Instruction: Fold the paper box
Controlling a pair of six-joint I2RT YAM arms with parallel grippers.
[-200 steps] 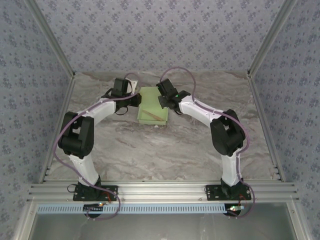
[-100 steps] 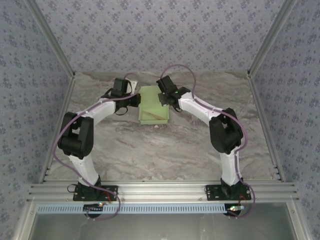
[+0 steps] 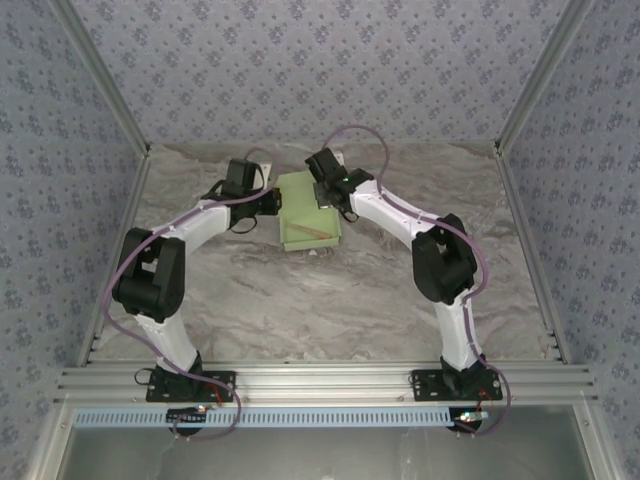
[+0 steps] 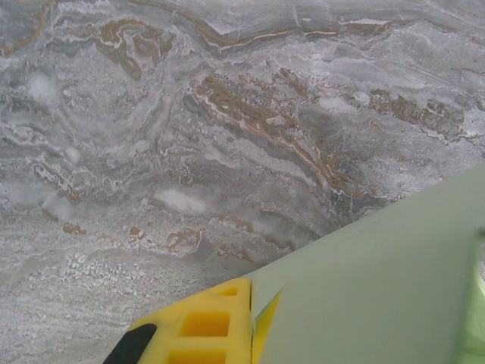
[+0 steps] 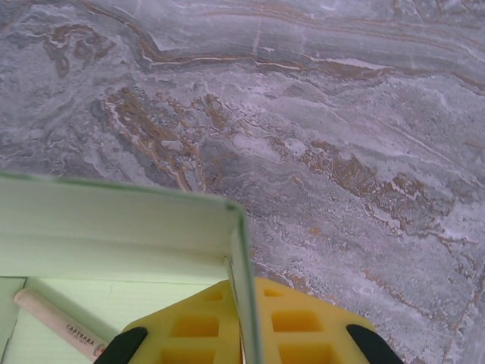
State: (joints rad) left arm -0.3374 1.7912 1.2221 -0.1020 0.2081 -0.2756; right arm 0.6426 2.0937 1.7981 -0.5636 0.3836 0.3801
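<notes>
Change since a second ago: the right fingers (image 3: 326, 196) and their wrist have moved toward the far side and slightly left along the box's right wall, and the right elbow has drawn inward. The left fingers (image 3: 272, 203) keep their place at the left wall. The pale green thin-card paper box (image 3: 305, 210) has slid a little to the right.

Position: the paper box sits open side up on the grey marbled surface (image 3: 300, 300), in the far half and roughly centred, between my two wrists.

Orientation: its long axis runs near to far, away from the arm bases, with the near end a touch right of the far end.

A thin tan wooden stick (image 3: 313, 231) lies inside at the near end, slanted across the box floor.

Left wrist view: the left fingers (image 4: 223, 322) are narrowed onto the edge of a green wall (image 4: 379, 280). One yellow pad is in front of the card and a sliver of the other shows behind it.

Right wrist view: the right fingers (image 5: 273, 322) are closed on an upright wall (image 5: 114, 227) just beside a corner, one yellow pad on each face. The stick (image 5: 57, 326) rests on the floor inside, and there is dark print on it.
</notes>
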